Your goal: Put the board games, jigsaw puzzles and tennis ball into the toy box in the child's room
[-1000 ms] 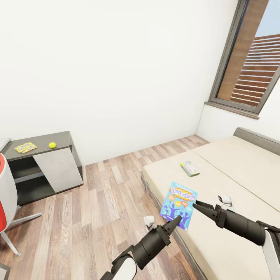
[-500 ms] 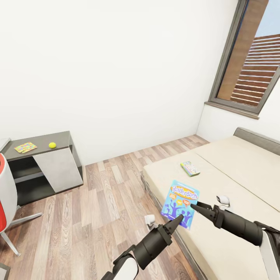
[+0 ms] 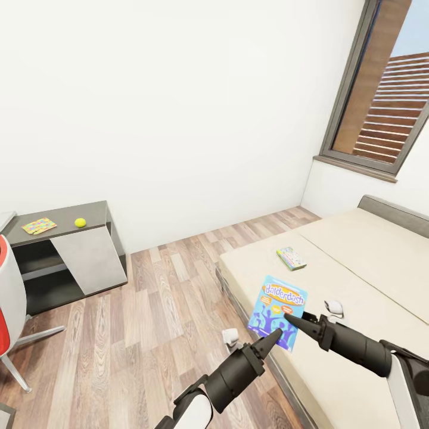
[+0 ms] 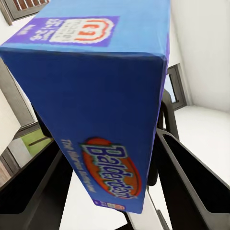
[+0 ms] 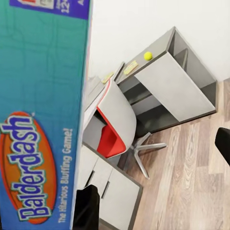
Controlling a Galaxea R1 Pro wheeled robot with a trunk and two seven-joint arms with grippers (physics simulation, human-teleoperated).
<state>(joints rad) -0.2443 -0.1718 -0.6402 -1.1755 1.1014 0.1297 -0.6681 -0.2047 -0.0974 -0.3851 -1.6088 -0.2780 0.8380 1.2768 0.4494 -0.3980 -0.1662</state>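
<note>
Left gripper (image 3: 271, 341): jaws straddle the blue game box (image 3: 277, 311).
Right gripper (image 3: 295, 322): touching it, grip unclear.
Right wrist: ball (image 5: 148, 55) at side-table (image 5: 178, 86) edge.

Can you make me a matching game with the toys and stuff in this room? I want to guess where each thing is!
Things:
1. Big blue game box
2. Small game box
3. Tennis ball
4. Puzzle

Places:
A. Lying flat on the bed
B. On the dark side table, nearer the wall
C. Held up between the two grippers
D. On the dark side table, nearer the red chair

Pairs: 1-C, 2-A, 3-B, 4-D
</note>
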